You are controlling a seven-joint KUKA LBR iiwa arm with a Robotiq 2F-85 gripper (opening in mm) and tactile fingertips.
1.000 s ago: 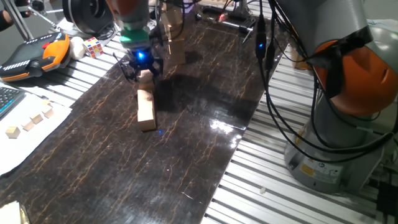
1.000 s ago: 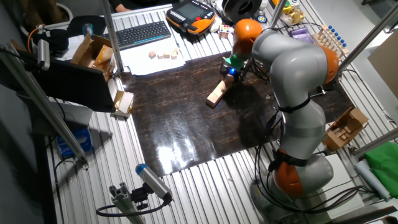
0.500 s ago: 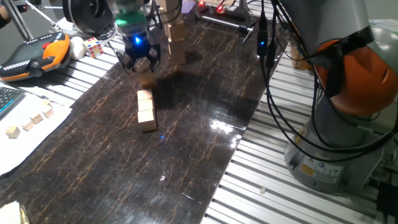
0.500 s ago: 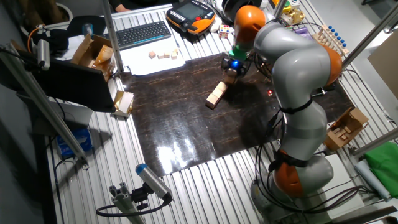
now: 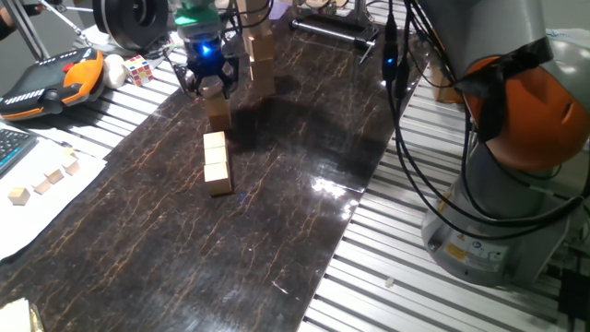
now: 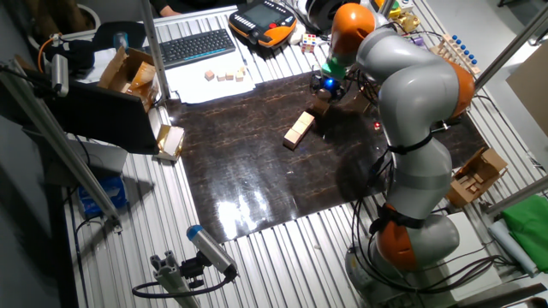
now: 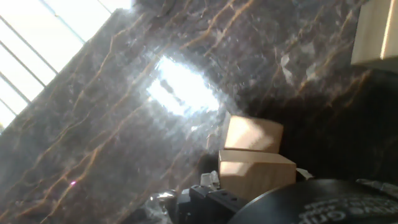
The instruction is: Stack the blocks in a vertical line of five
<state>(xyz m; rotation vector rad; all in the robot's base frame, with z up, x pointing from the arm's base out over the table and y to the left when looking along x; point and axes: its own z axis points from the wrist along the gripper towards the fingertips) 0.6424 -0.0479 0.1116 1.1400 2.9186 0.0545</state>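
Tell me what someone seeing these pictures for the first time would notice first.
Probably the big grey and orange arm reaching over the dark marble-patterned mat, its gripper glowing blue at the mat's far end. Under it, the gripper seems to hold one pale wooden block just above the mat, though the grip itself is hard to make out. Nearer the middle lies a short row of three blocks, end to end and flat on the mat.

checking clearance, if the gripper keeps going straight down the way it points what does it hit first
Probably the block standing directly below the gripper, then the dark table mat; exact depth alignment is unclear.
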